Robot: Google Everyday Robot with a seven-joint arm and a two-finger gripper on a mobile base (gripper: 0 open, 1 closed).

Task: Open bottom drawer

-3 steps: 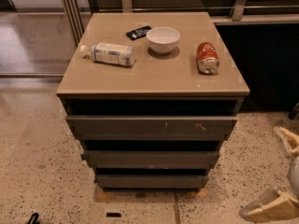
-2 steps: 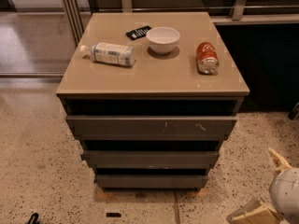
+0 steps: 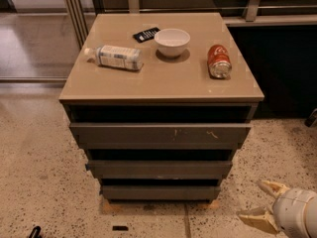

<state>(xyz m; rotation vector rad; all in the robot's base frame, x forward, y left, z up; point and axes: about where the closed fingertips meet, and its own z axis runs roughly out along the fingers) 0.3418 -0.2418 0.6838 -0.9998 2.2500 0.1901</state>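
Tool (image 3: 249, 199) low right of bottom drawer (image 3: 159, 192); bowl (image 3: 172, 41) above

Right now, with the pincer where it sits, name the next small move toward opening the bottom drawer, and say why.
Probably slide the pincer left toward the bottom drawer. It hangs low at the right, open and holding nothing, about level with that lowest front but clearly apart from it.

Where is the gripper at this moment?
The gripper sits in the camera view's lower right corner, just right of the bottom drawer, not touching it.
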